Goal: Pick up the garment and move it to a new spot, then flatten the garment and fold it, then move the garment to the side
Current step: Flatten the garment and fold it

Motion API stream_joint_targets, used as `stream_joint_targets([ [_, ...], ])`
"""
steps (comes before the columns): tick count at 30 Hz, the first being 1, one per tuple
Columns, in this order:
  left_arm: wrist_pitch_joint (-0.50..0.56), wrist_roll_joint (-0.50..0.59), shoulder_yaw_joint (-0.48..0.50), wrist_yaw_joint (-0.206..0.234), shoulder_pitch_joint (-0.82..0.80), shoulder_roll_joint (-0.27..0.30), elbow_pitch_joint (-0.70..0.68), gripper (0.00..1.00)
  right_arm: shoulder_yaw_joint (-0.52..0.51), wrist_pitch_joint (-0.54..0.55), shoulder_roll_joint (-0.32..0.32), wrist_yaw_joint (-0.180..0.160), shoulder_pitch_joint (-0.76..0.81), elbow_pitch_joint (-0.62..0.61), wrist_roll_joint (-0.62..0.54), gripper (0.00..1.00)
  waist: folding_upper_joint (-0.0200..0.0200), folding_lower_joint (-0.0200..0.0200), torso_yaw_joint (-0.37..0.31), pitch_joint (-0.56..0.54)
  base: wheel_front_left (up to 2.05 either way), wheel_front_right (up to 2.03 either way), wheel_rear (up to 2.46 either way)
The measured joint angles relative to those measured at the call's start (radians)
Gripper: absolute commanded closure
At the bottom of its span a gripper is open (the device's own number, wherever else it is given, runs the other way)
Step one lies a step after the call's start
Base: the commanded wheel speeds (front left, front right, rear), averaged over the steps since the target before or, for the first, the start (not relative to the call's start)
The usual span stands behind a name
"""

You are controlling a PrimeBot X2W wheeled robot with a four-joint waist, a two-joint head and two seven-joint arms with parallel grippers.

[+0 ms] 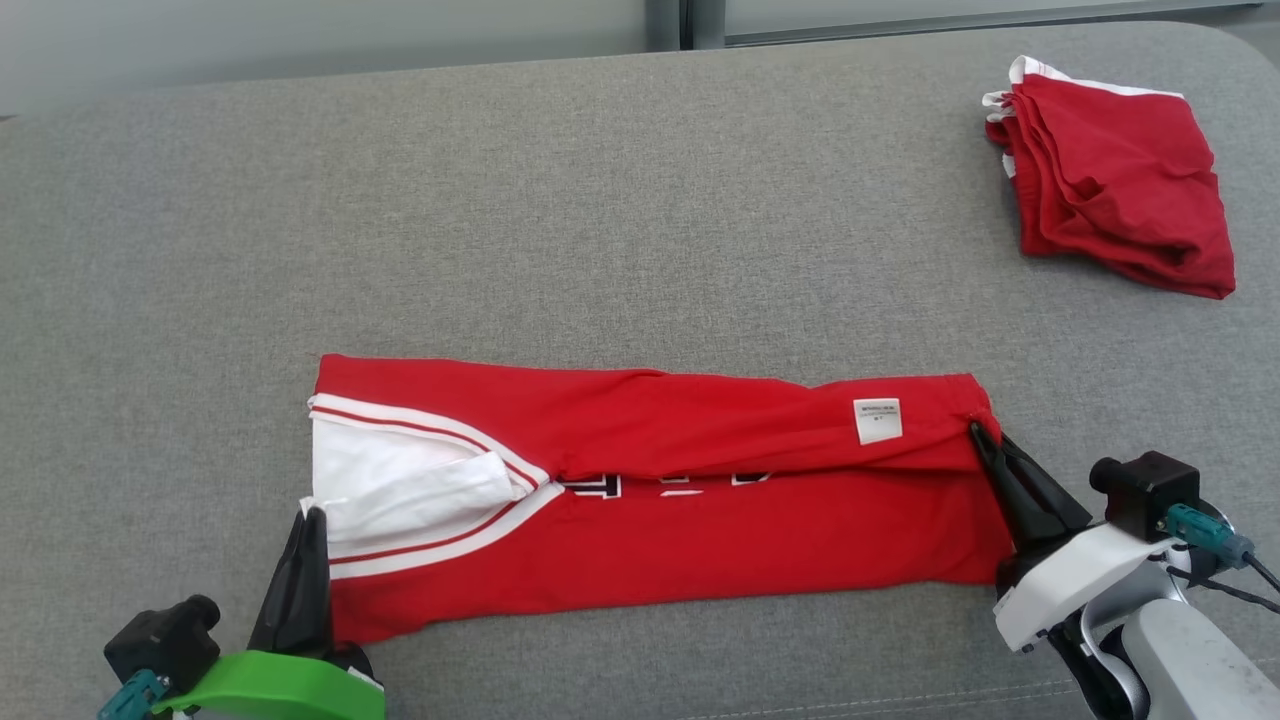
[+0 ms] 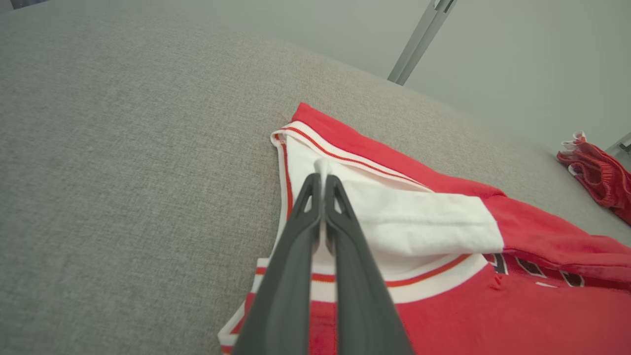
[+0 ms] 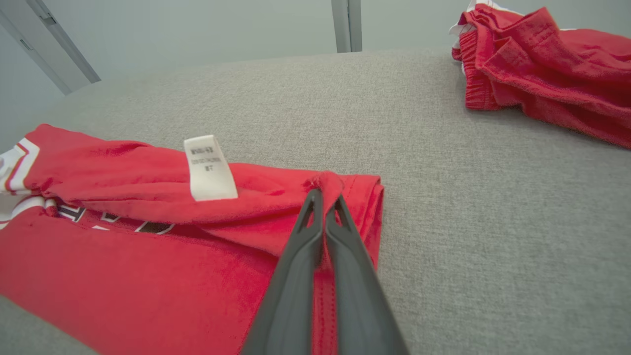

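Observation:
The garment (image 1: 680, 500) is a red jersey with white and red trim, lying folded lengthwise across the near part of the grey cushion. Its white neck end points left and a white label (image 1: 877, 420) shows near its right end. My left gripper (image 1: 313, 512) is shut on the white edge of the garment (image 2: 419, 222) at its left end, pinching the cloth at the fingertips (image 2: 323, 170). At the garment's right end my right gripper (image 1: 975, 428) is shut on a red fold of the garment (image 3: 148, 246), with cloth bunched at the tips (image 3: 323, 190).
A second red garment (image 1: 1115, 175) lies folded at the far right of the grey cushion (image 1: 600, 220); it also shows as the red pile (image 3: 547, 69) and the red pile (image 2: 599, 175). A pale wall with a metal post (image 1: 665, 20) stands behind the cushion.

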Motion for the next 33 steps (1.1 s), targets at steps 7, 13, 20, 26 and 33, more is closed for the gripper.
stream_joint_targets([
  [7,0.018,-0.04,-0.006,0.009,0.024,0.0,0.042,0.74,0.034,0.0,-0.056,0.0,0.051,-0.081,-0.179,0.45,0.0,0.0,-0.015,0.006,0.0,0.0,0.0],
  [13,0.032,-0.055,-0.002,0.019,0.038,0.0,0.044,0.0,0.014,0.0,-0.051,0.0,0.098,-0.088,-0.189,0.0,0.0,0.0,-0.024,0.01,0.0,0.0,0.0],
  [20,0.029,-0.054,0.022,0.037,0.037,0.002,-0.006,0.0,0.022,0.0,-0.072,0.0,0.126,-0.096,-0.233,0.0,0.0,0.0,-0.024,0.008,0.0,0.0,0.0],
  [26,0.012,-0.025,0.05,0.048,0.037,0.017,-0.064,0.0,0.0,0.0,-0.105,0.001,0.179,-0.089,-0.235,0.0,0.0,0.0,-0.029,-0.001,0.0,0.0,0.0],
  [33,0.004,0.007,0.038,0.049,0.032,0.015,-0.147,0.0,-0.067,0.0,-0.09,0.001,0.173,-0.149,-0.212,0.0,0.0,0.0,-0.058,-0.021,0.0,0.0,0.0],
])
